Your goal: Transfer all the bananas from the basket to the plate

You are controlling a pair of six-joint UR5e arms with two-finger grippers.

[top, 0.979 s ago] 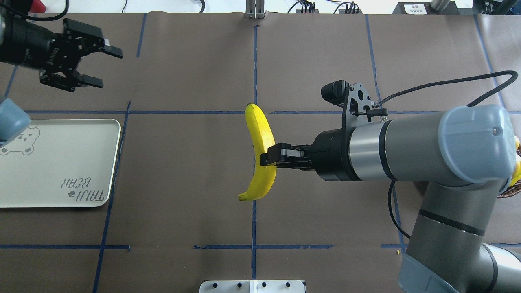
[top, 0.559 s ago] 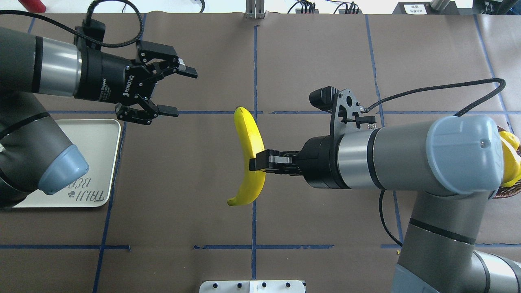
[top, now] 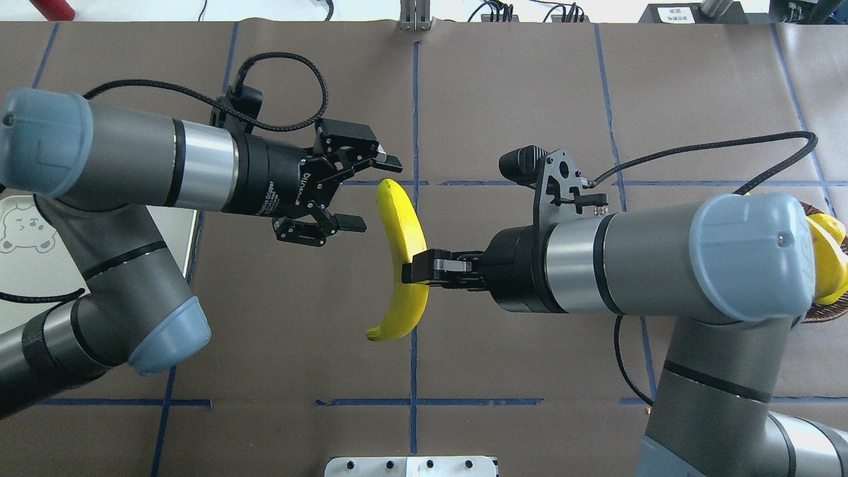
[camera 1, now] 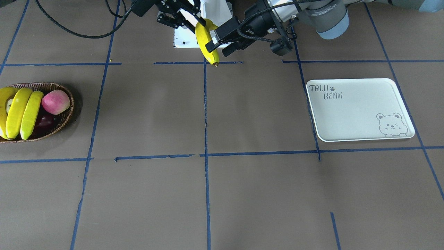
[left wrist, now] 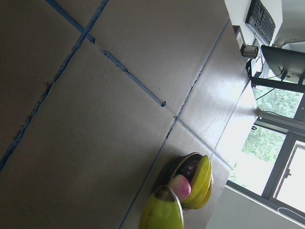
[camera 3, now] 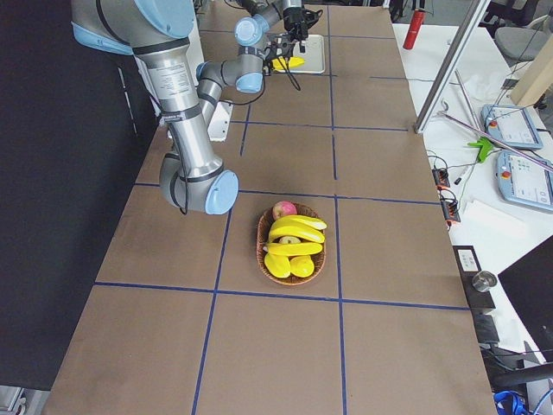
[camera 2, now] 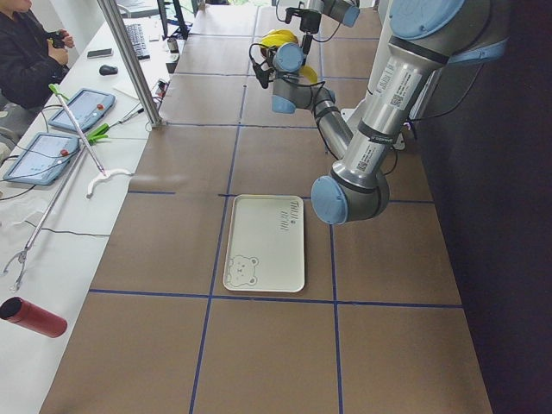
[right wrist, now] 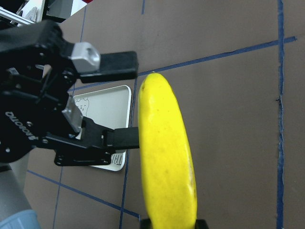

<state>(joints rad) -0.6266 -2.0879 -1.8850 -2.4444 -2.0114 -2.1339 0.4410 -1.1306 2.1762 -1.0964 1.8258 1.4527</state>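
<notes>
— Over the table [top: 517, 86], what have you got?
— Your right claw [top: 412, 271] pinches one banana [top: 401, 225] round its middle, held off the surface. Your left claw [top: 375, 193] is spread wide at that banana's nine o'clock, just beside its far end.
— And the others?
— Seen from overhead, three bananas [camera 1: 20, 113] lie in the basket [camera 1: 70, 104] at three o'clock, and the plate [camera 1: 357, 107] sits at nine.

Brown table cover [camera 1: 263, 194] crossed by blue tape lines [camera 1: 207, 194]. White side bench [camera 2: 78, 250] alongside. Perhaps trees [left wrist: 269, 100] beyond a window [left wrist: 286, 157].
</notes>
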